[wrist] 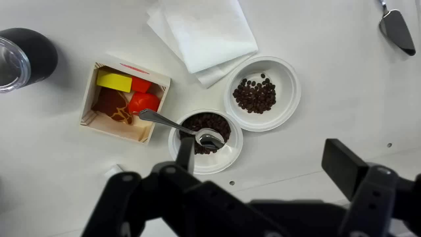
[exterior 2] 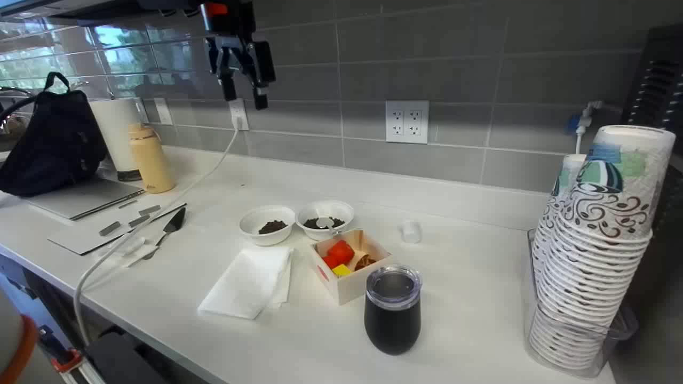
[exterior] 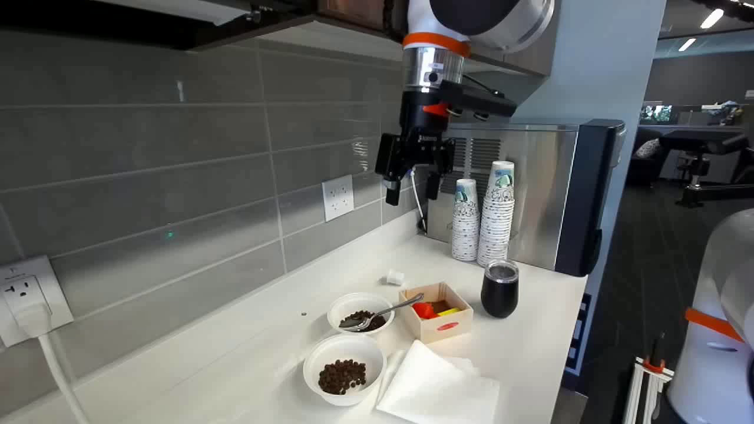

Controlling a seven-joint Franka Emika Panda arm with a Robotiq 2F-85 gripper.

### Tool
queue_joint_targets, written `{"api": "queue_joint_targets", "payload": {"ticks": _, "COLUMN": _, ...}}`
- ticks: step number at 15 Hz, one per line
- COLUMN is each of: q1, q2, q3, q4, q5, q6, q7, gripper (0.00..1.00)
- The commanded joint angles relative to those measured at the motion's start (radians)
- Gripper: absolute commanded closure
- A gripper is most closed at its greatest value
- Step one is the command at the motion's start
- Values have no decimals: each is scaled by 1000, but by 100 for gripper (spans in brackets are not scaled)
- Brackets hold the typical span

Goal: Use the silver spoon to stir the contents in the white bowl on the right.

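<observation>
The silver spoon [wrist: 171, 123] leans in the white bowl [wrist: 217, 162] with the dark mass. Its spoon end lies on the dark pieces and its handle reaches over the rim to the edge of a small wooden box. The spoon [exterior: 392, 307] [exterior 2: 324, 223] and this bowl [exterior: 351, 301] [exterior 2: 346, 213] also show in both exterior views. My gripper [exterior: 412, 191] is open and empty, high above the counter; it also shows in an exterior view [exterior 2: 245, 95]. In the wrist view, the gripper [wrist: 264, 159] has its left finger covering part of the bowl's edge.
Another white bowl [wrist: 286, 98] with loose brown pieces touches the spoon's bowl. The wooden box [exterior: 450, 333] holds toy food. A black tumbler [exterior: 499, 291], napkins [exterior: 442, 383], a small white cup [exterior 2: 411, 232] and cup stacks [exterior: 496, 229] stand around. A cabinet hangs overhead.
</observation>
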State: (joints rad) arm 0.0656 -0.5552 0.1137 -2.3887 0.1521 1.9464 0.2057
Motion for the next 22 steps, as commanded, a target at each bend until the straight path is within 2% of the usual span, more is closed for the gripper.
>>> {"api": "queue_joint_targets", "payload": {"ticks": 1, "q1": -1, "q2": 0, "q3": 0, "q4": 3, "q5": 0, "q6": -3, "q7": 0, "gripper": 0}}
{"api": "queue_joint_targets", "payload": {"ticks": 18, "q1": -1, "q2": 0, "q3": 0, "q4": 3, "q5": 0, "q6": -3, "q7": 0, "gripper": 0}}
{"api": "queue_joint_targets", "payload": {"ticks": 22, "q1": -5, "q2": -33, "q3": -10, "q4": -45, "q5": -8, "q6": -3, "q7": -16, "gripper": 0}}
